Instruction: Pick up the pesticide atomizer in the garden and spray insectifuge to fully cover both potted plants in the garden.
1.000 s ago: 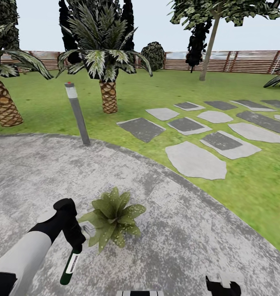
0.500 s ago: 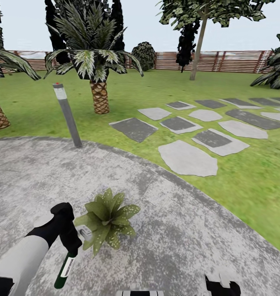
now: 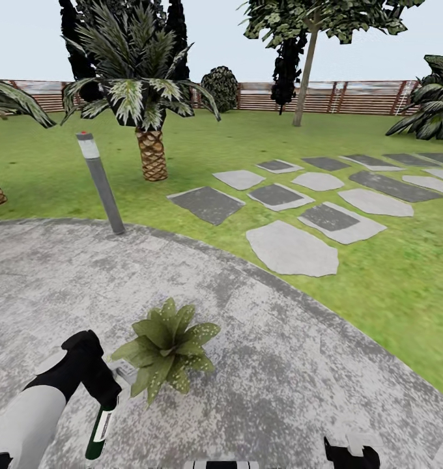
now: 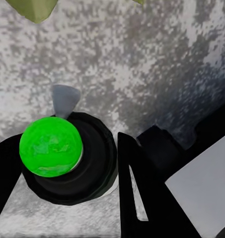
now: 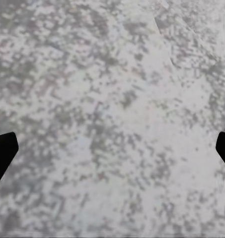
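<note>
Dark green-black pesticide atomizer (image 3: 101, 426) is already picked up: my left end effector (image 3: 103, 389) is pinching it near the white trigger head, bottle hanging down over the grey stone patio (image 3: 280, 365), white label facing the head camera. In the left wrist view I look down on the bottle (image 4: 52, 148) between the black fingers (image 4: 137, 178), with a pale nozzle tip beside it and a green leaf tip at the frame edge. So pickup is done, I judge.

One potted plant (image 3: 166, 348) sits on the patio just beside the atomizer, nozzle side toward its leaves; its pot is hidden under the rosette. I can't see any spray or wet marks, so I can't tell whether this plant is covered yet. A second small plant is still left to find and spray.

Right end effector (image 3: 352, 453) hangs low near the patio's near edge, spread apart and carrying nothing; right wrist view has bare stone between its fingertips (image 5: 3, 151).

Further out: grey bollard (image 3: 101, 182) at the patio's far edge, lawn (image 3: 391, 280), stepping stones (image 3: 290, 251), palm (image 3: 146, 117), slat fence (image 3: 352, 98).
</note>
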